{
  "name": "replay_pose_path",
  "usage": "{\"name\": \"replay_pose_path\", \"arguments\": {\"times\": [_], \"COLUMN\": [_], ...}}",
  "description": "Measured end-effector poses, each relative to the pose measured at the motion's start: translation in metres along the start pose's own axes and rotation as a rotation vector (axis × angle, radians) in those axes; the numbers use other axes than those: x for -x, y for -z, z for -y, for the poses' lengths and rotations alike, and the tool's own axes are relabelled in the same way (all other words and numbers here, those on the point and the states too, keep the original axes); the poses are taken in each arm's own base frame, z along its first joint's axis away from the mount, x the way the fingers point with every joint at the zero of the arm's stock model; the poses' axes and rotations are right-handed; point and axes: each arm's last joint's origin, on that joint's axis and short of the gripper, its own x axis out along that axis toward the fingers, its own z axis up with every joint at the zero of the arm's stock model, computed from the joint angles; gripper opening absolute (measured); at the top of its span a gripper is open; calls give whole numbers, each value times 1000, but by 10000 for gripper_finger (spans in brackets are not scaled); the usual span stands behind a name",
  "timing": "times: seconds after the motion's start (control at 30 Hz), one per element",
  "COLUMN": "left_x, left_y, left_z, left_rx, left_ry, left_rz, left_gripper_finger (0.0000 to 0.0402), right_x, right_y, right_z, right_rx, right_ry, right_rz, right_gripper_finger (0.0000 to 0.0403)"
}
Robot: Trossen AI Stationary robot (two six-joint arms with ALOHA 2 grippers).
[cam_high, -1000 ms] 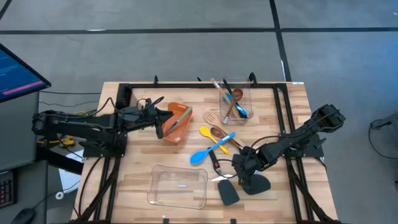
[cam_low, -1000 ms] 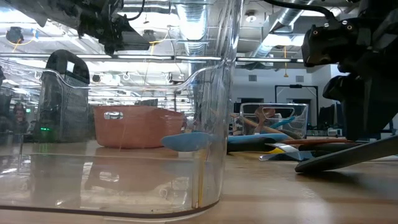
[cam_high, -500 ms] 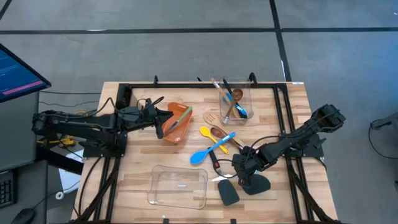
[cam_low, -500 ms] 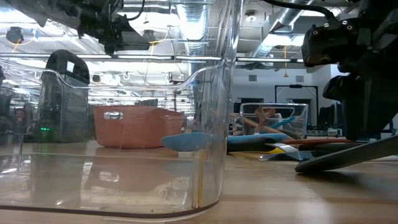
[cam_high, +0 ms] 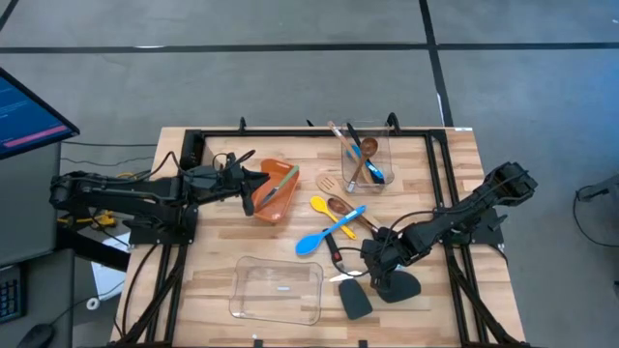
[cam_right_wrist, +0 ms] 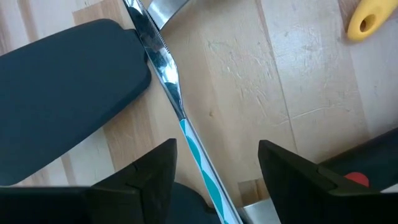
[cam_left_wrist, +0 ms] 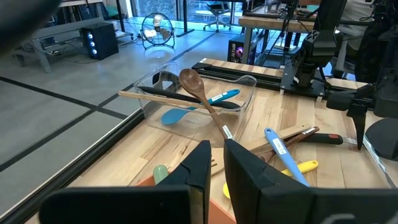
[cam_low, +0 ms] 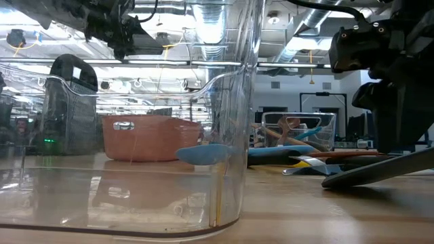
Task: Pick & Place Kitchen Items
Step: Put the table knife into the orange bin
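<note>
Over black spatula (cam_high: 354, 300), right tool (cam_high: 372, 271) wide apart; left tool (cam_high: 253, 187) narrow above orange bin (cam_high: 276, 190).

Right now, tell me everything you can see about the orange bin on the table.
The orange bin is a rectangular tub that looks like plastic, standing open side up on the wooden table, toward the left arm's side. It seems tilted in the high view. One slim utensil lies inside; a pale green tip shows in the left wrist view. The left gripper, shut, hovers well above it, clear of its rim. From the low view its wall has a handle slot and is opaque.
</note>
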Motion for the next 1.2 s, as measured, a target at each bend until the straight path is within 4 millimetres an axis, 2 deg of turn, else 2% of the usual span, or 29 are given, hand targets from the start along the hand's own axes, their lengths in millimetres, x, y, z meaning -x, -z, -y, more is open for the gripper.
{"name": "replay_pose_path", "arguments": {"times": [0.4, 0.87, 1.0, 1.2], "left_x": [0, 0, 0, 0], "left_y": [0, 0, 0, 0], "left_z": [0, 0, 0, 0], "left_rx": [0, 0, 0, 0], "left_ry": [0, 0, 0, 0], "left_rz": [0, 0, 0, 0], "left_gripper_finger": [30, 30, 30, 30], "right_x": [0, 0, -7, -29], "right_y": [0, 10, 10, 14], "right_z": [0, -9, -7, -7], "right_rx": [0, 49, 56, 66], "right_ry": [0, 6, 66, 123], "right_rz": [0, -5, -3, -65], "right_gripper_finger": [219, 219, 219, 219]}}
